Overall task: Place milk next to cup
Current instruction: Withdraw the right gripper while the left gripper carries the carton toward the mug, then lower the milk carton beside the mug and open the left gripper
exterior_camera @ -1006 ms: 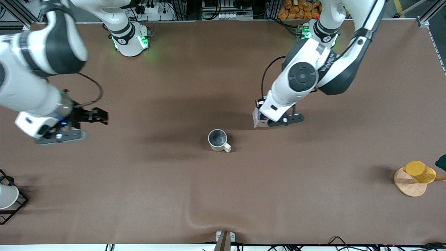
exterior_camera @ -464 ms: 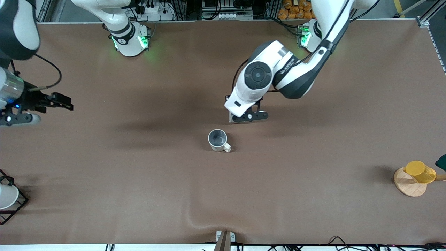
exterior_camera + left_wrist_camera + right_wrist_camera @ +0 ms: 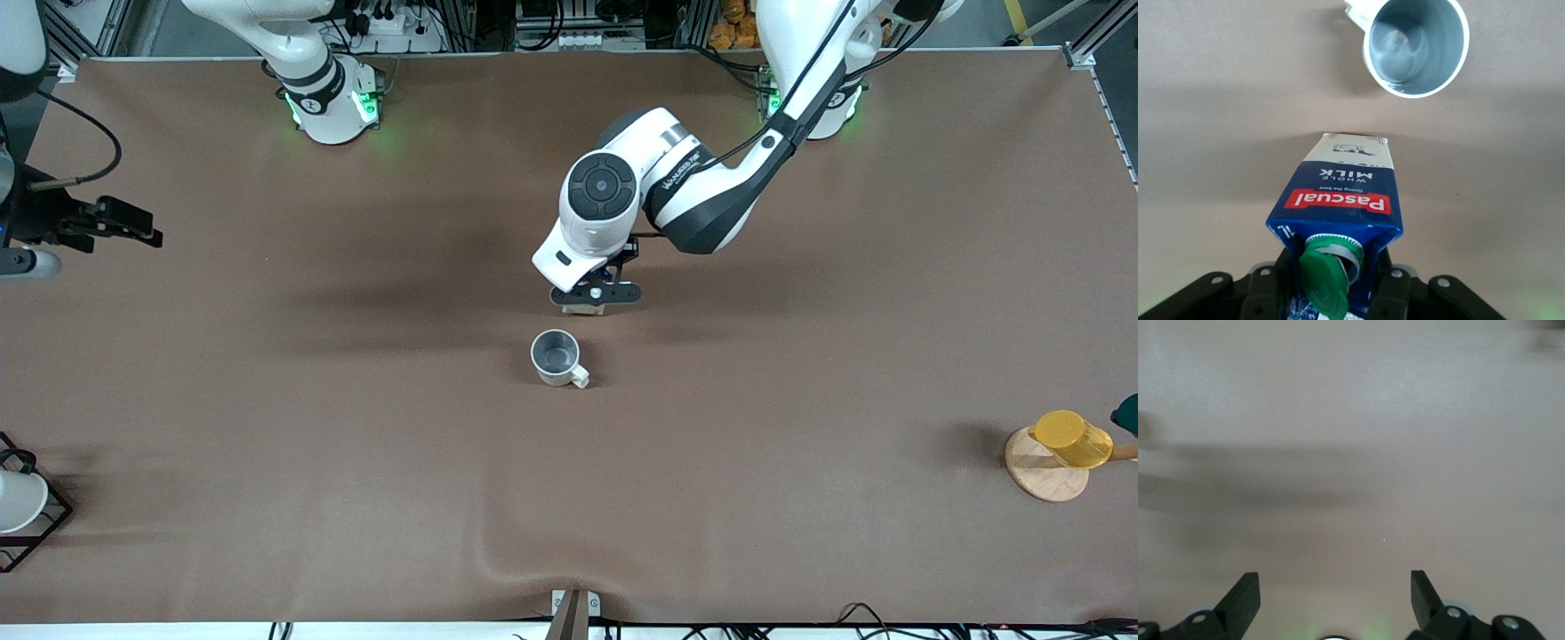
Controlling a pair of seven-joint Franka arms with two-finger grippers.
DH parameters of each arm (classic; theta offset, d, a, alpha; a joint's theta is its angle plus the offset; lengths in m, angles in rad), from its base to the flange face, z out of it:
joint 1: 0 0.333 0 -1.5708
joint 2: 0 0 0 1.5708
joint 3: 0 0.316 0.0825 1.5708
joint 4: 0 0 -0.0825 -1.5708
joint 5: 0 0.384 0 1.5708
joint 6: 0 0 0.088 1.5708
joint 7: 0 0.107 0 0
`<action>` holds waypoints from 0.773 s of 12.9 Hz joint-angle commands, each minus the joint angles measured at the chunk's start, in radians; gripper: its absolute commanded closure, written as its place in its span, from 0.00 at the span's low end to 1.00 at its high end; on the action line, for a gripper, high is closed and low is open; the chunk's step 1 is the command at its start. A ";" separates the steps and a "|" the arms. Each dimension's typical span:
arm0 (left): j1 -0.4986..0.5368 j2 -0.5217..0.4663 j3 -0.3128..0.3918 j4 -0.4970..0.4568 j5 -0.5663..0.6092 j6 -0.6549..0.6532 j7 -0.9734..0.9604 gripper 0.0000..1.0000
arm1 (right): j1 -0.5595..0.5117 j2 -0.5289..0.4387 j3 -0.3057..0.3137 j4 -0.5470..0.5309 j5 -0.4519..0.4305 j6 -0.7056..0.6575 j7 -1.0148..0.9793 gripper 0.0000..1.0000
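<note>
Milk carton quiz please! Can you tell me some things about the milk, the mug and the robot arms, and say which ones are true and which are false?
1. The left end effector holds the milk carton. True.
2. The milk carton has a yellow cap. False: the cap is green.
3. The mug lies on its side. False: it stands upright, mouth up.
4. The right end effector is open and holds nothing. True.
5. The yellow cup hangs on a wooden stand. True.

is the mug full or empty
Empty: the left wrist view looks straight into the mug and shows only its bare grey bottom, no liquid.
</note>
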 commanded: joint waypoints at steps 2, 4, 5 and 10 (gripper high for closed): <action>-0.056 0.036 0.049 0.052 0.025 0.035 -0.024 0.53 | -0.027 -0.015 0.028 0.035 0.014 -0.105 0.111 0.00; -0.086 0.042 0.081 0.058 0.023 0.063 -0.031 0.53 | -0.049 -0.011 0.057 0.058 0.012 -0.105 0.111 0.00; -0.088 0.051 0.085 0.061 0.023 0.074 -0.032 0.53 | -0.061 -0.007 0.073 0.065 0.012 -0.103 0.109 0.00; -0.090 0.074 0.085 0.066 0.023 0.117 -0.049 0.52 | -0.069 -0.011 0.081 0.072 0.018 -0.070 0.111 0.00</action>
